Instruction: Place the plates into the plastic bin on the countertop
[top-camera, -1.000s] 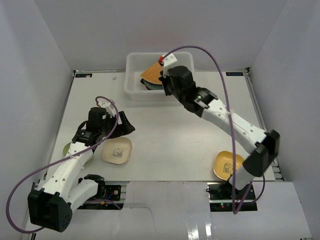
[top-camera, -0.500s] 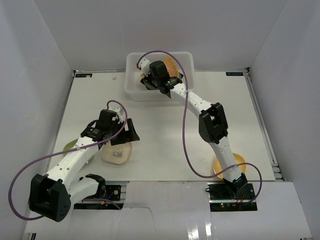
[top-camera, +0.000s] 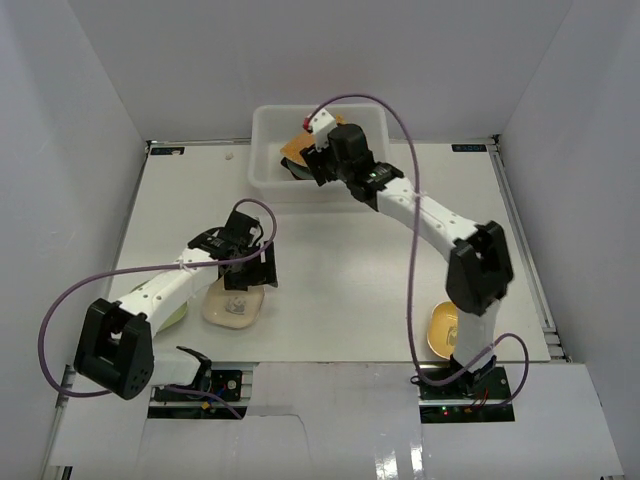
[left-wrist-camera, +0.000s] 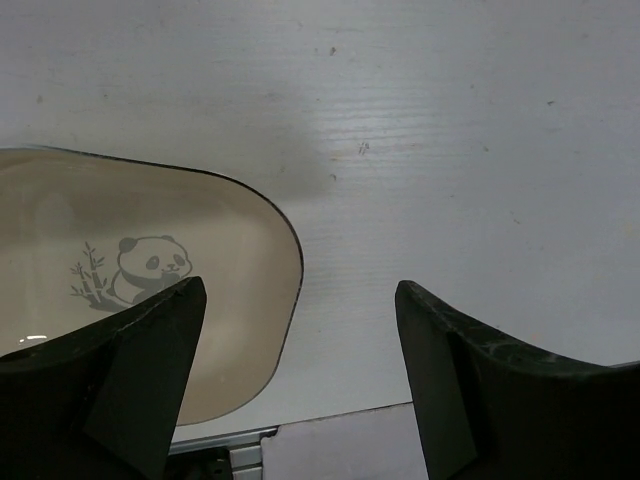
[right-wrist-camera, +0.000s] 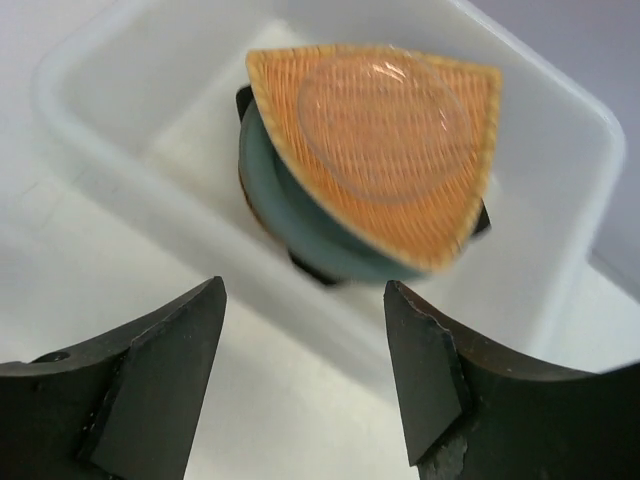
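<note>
1. At the far left of the flat white rectangular countertop (top-camera: 340, 250), a pale green plate (top-camera: 178, 313) shows only as a sliver from under the left arm's forearm. Its shape cannot be made out.
2. Just right of it lies the cream rounded plate with a dark rim and a small panda drawing (left-wrist-camera: 120, 255), flat on the countertop near the front edge.
3. The left gripper (left-wrist-camera: 300, 330) hangs low over that plate's right end. Its two black fingers (left-wrist-camera: 140, 360) stand wide apart with nothing between them. In the wrist view one finger is over the plate's inside and the other over bare table, with the rim between the two. Whether a finger touches the plate cannot be told.
4. The white translucent rectangular plastic bin (top-camera: 285, 192) sits at the back centre of the countertop, against the rear wall.
5. Inside the bin is a stack. An orange woven fan-shaped plate (right-wrist-camera: 380, 150) is on top, with a faint clear round outline on it. A round teal plate (right-wrist-camera: 295, 225) lies beneath, and the corners of a black square plate (right-wrist-camera: 312, 270) poke out at the bottom.
6. The right gripper (right-wrist-camera: 300, 300) hovers above the bin's near wall, its jaws parted and empty, clear of the stack.
7. At the front right a yellow plate (top-camera: 443, 328) rests on the countertop, partly hidden behind the right arm.
</note>
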